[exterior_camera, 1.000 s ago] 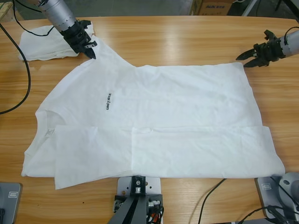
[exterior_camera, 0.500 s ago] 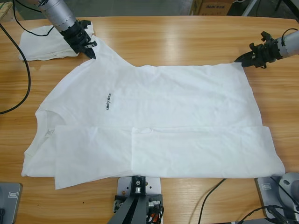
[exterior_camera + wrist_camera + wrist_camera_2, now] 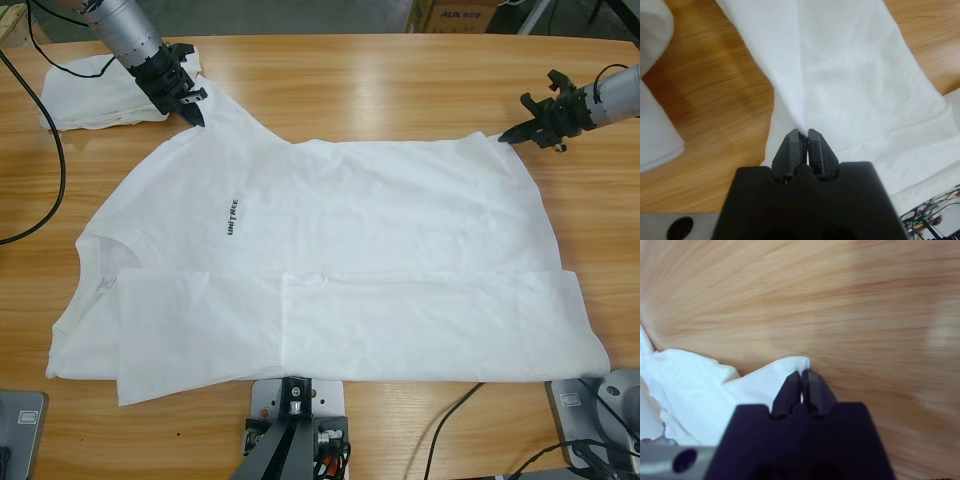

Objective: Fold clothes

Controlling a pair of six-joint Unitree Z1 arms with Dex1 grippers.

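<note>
A white T-shirt (image 3: 330, 250) with small black chest lettering (image 3: 232, 216) lies spread on the table, its near edge folded over. My left gripper (image 3: 196, 112) is at the shirt's far sleeve, shut on the cloth (image 3: 805, 131). At the far hem corner my right gripper (image 3: 505, 136) is shut on the fabric, and the right wrist view shows that white corner (image 3: 790, 367) pinched between the jaws. A folded white bundle (image 3: 85, 95) rests at the far left, behind the left arm.
Black cables (image 3: 45, 150) run along the table's left edge. Bare wood (image 3: 380, 90) stretches between the two arms beyond the shirt. A cardboard box (image 3: 460, 15) stands past the far edge.
The right gripper has moved left to the shirt's far hem corner and shut on it. The left gripper has stayed shut on the sleeve.
</note>
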